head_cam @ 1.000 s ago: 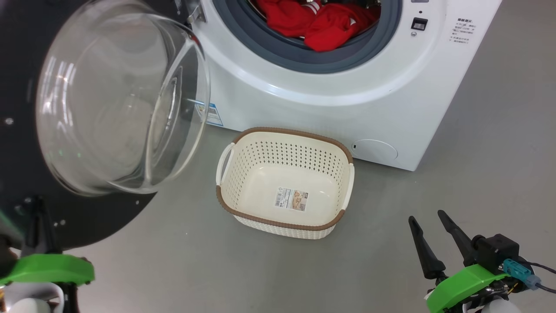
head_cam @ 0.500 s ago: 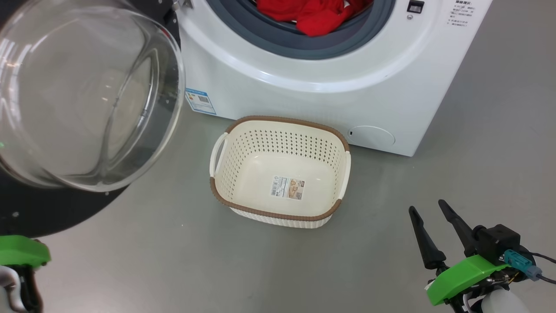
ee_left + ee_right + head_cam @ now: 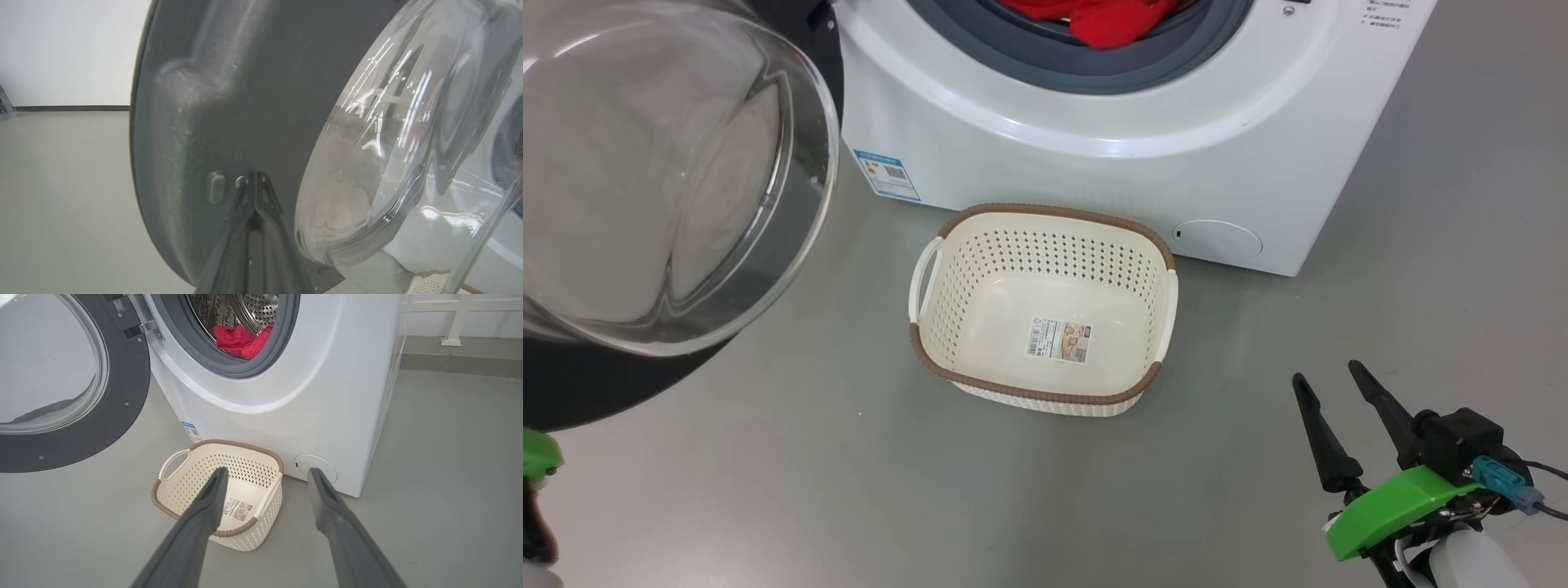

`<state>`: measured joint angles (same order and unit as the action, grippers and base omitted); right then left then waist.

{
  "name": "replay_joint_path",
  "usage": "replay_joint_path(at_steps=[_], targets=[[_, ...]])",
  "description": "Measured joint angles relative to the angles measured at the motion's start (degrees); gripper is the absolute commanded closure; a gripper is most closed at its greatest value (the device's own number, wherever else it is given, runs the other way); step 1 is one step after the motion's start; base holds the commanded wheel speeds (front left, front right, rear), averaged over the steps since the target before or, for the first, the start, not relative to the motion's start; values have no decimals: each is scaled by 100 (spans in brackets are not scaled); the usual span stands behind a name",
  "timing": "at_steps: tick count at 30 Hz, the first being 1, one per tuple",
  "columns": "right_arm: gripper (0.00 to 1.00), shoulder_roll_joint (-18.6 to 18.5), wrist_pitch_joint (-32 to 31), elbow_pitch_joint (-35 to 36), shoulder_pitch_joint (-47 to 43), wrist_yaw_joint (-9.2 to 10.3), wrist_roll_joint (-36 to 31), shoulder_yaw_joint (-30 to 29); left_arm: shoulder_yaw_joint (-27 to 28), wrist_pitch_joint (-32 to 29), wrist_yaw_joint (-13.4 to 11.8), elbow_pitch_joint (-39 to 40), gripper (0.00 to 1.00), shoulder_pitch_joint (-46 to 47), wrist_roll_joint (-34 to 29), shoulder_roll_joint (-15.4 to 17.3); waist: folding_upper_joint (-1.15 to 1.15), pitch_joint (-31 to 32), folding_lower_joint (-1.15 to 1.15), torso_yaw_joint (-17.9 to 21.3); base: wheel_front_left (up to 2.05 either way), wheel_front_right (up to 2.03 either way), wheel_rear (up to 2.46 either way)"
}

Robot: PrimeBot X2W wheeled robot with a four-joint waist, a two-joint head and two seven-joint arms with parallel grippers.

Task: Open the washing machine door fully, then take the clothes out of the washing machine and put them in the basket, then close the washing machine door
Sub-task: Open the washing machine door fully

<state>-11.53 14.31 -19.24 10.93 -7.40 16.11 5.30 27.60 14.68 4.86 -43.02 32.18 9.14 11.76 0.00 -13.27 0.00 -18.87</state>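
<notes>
The washing machine door (image 3: 572,384) stands swung open at the left, its clear glass bowl (image 3: 662,171) bulging toward me. My left gripper (image 3: 254,177) is shut, with its tips against the door's dark inner rim (image 3: 196,122). Red clothes (image 3: 1107,20) lie in the washing machine (image 3: 1094,155), behind the grey rubber ring; the same clothes (image 3: 241,339) show in the steel drum. The cream basket (image 3: 1045,211) sits on the floor before the machine, holding just its paper label. My right gripper (image 3: 1327,373) hangs open at the lower right, right of the basket (image 3: 179,457), fingers (image 3: 204,506) spread wide.
Grey floor surrounds the basket. A small round flap (image 3: 1217,239) and a blue label sticker (image 3: 886,173) mark the machine's low front. In the right wrist view a wall base and a white frame (image 3: 453,322) stand behind the machine's right side.
The head camera has shifted, so machine and basket sit higher and further left. The door has swung further left, and my left arm's green part has slid toward the left edge. The right gripper stays open.
</notes>
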Motion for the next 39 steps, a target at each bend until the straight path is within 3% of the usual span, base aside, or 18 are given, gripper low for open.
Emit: replay_joint_path(at_steps=[11,13,16,19,20,21,22,39], targets=[[0,18,0,-33,-6,0,-5,54,219,0,196,-76,100,-19,-23,3,0,192,0,31,0,0,0],[0,21,0,-45,-10,0,-5,59,248,0,203,12,79,-65,74,-80,0,248,0,28,0,0,0],[0,29,0,-55,-40,0,-3,65,193,1,247,261,73,-320,122,-219,0,345,0,18,0,0,0],[0,45,0,-58,-76,0,0,80,-94,1,246,591,58,-700,247,-352,0,445,0,8,0,0,0],[0,47,0,-59,-88,0,10,86,-202,0,246,709,45,-829,315,-388,0,477,0,7,0,0,0],[0,48,0,-58,-107,0,13,90,-297,1,246,829,9,-951,367,-425,0,510,0,7,0,0,0],[0,47,0,-55,-142,0,13,89,-408,0,246,944,0,-1080,411,-449,0,542,0,8,0,0,0],[0,56,0,32,-481,0,23,-267,-2447,0,246,2532,0,-2741,1169,-336,0,821,0,515,0,0,0]])
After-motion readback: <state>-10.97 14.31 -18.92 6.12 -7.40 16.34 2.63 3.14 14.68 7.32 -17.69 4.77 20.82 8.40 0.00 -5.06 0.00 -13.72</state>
